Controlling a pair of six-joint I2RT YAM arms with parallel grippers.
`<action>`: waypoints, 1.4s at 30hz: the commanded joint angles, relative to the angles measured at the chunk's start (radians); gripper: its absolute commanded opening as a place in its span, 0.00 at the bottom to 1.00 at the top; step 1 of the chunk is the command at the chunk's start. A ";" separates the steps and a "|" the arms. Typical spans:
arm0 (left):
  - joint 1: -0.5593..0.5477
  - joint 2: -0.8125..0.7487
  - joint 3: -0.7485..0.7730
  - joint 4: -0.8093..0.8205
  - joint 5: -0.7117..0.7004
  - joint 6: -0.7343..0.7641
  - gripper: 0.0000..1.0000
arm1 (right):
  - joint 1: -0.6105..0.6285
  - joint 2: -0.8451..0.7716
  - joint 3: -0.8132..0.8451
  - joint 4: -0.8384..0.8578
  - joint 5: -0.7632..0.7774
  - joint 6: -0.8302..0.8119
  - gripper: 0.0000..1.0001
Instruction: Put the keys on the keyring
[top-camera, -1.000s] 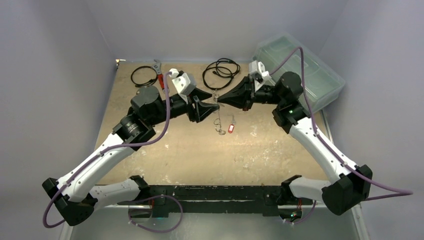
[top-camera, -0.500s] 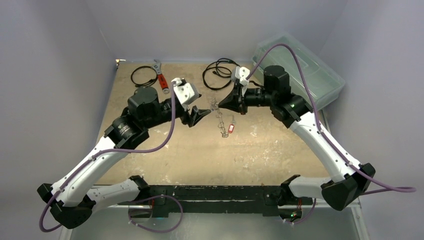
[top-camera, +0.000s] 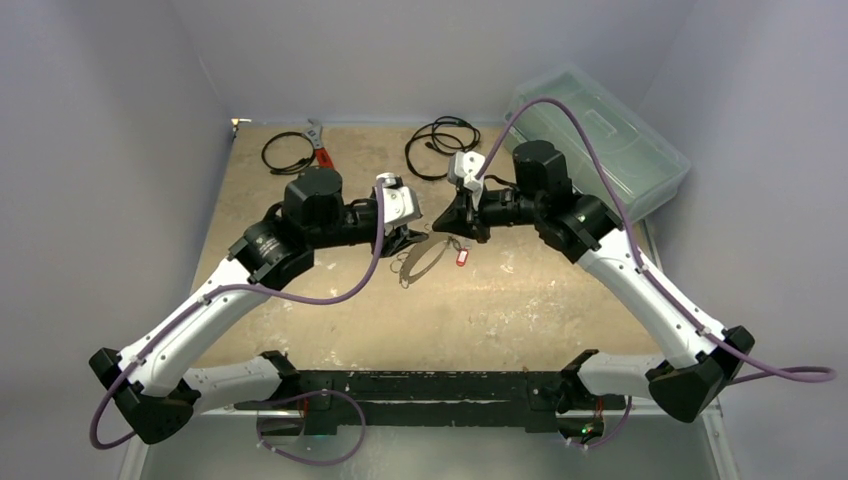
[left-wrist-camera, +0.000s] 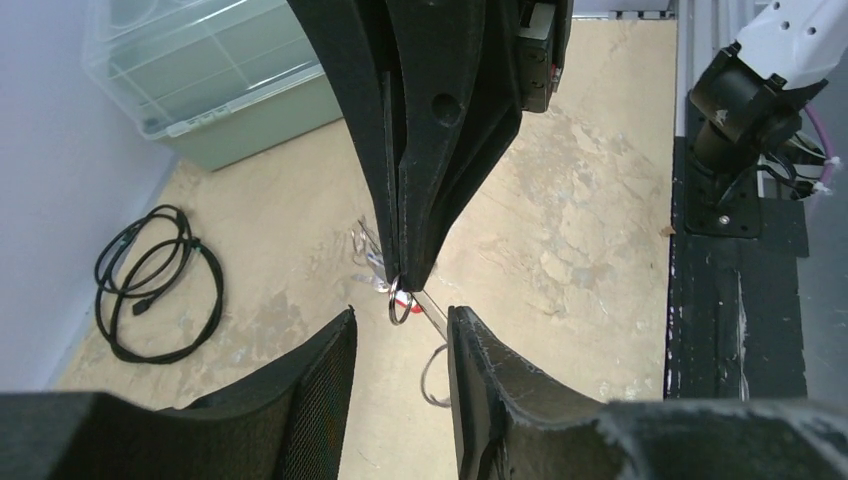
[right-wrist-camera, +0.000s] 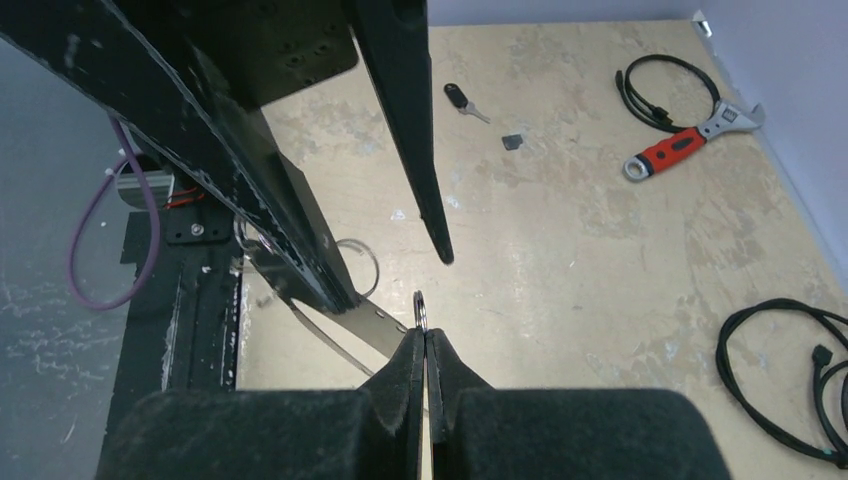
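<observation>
Right claw pinches keyring; left claw spread, flanking it. Cable, wrench near tabletop's far edge.

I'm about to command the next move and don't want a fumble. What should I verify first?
1. Grip: right gripper shut on the small metal ring: ok.
2. Receiver: left gripper open: ok.
3. Ring centred in the left gripper's opening: cannot tell, depth unclear.
4. Whether the red key is on the keyring: cannot tell.
5. Whether the dark key is threaded: not ok, it lies loose, far from both grippers.
6. Whether the wrench is away from the work: ok.
</observation>
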 joint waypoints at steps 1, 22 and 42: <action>0.005 0.029 0.065 -0.039 0.076 0.052 0.36 | 0.020 -0.050 0.014 0.014 0.026 -0.024 0.00; 0.003 0.013 0.091 -0.058 -0.006 0.046 0.30 | 0.073 -0.061 0.008 -0.003 0.072 -0.042 0.00; 0.003 0.069 0.073 -0.052 0.069 0.035 0.24 | 0.083 -0.063 0.013 -0.001 0.076 -0.045 0.00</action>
